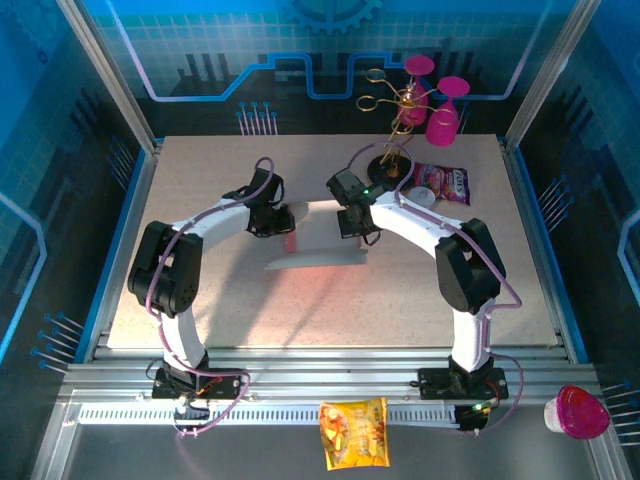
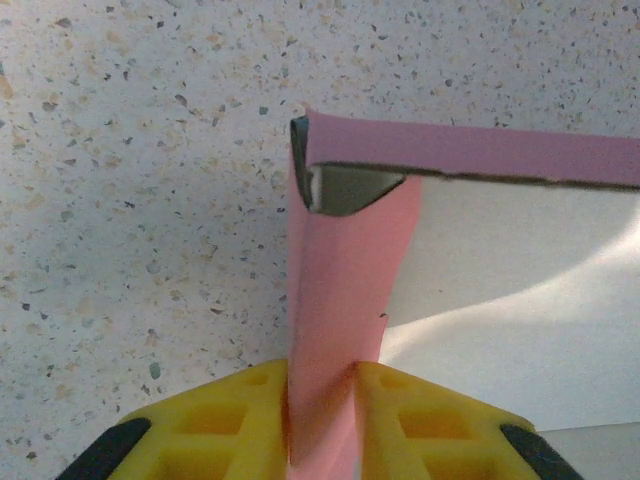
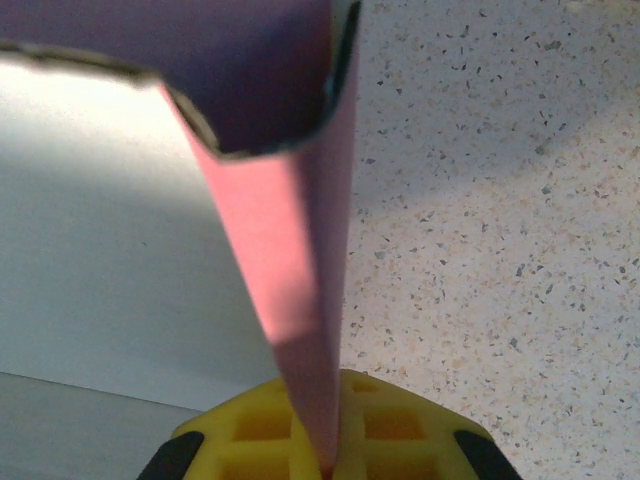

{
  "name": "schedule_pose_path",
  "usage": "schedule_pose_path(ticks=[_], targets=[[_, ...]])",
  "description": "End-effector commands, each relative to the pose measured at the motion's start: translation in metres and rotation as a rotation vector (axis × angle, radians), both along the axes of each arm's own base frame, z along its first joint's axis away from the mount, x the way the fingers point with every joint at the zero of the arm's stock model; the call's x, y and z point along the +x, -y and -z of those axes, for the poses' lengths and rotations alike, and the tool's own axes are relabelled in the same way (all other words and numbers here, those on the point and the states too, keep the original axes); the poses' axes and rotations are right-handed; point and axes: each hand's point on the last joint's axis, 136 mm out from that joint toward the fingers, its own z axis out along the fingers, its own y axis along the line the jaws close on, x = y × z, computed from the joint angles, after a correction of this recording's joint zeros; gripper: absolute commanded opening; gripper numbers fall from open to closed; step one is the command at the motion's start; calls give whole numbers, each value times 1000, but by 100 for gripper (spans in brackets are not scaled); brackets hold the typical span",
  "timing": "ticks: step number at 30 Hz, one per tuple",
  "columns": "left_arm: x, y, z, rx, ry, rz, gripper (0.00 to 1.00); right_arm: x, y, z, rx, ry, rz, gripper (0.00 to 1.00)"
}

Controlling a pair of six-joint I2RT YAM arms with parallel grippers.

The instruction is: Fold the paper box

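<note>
The paper box (image 1: 318, 243) lies mid-table as a pale sheet with pink side walls raised at both ends. My left gripper (image 1: 283, 222) is at its left end. In the left wrist view the yellow fingers (image 2: 250, 420) stand a little apart, and the upright pink flap (image 2: 340, 280) fills the gap and touches both pads of the left gripper (image 2: 322, 410). My right gripper (image 1: 352, 225) is at the right end. It is shut (image 3: 335, 445) on the thin pink wall (image 3: 290, 260), whose top curls over the pale inside.
A printed pink snack bag (image 1: 443, 184) lies behind the right arm. Behind it stand magenta goblets (image 1: 440, 118) and a gold wire rack (image 1: 393, 100). An orange snack bag (image 1: 353, 432) and a pink cup (image 1: 578, 412) sit on the near rail.
</note>
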Motion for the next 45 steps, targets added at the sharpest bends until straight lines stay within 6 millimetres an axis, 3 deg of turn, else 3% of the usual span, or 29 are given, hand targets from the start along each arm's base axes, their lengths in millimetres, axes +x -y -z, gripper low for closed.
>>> schedule_pose_path(ticks=[1, 11, 19, 25, 36, 45], targets=[[-16, 22, 17, -68, -58, 48, 26, 11, -40, -16, 156, 59, -78, 0], [-23, 24, 22, -111, -52, 39, 26, 10, -37, -12, 160, 55, -71, 0], [-23, 12, 19, -61, -33, 1, 11, 9, -34, -17, 148, 74, -61, 0], [-23, -2, 14, 32, -8, -27, 0, 5, -31, -27, 122, 120, -41, 0], [-30, -30, 23, 221, -13, -113, 0, -1, -27, -27, 86, 141, -20, 0], [-37, -55, 23, 508, 1, -218, 0, -3, -33, -30, 73, 151, -26, 0]])
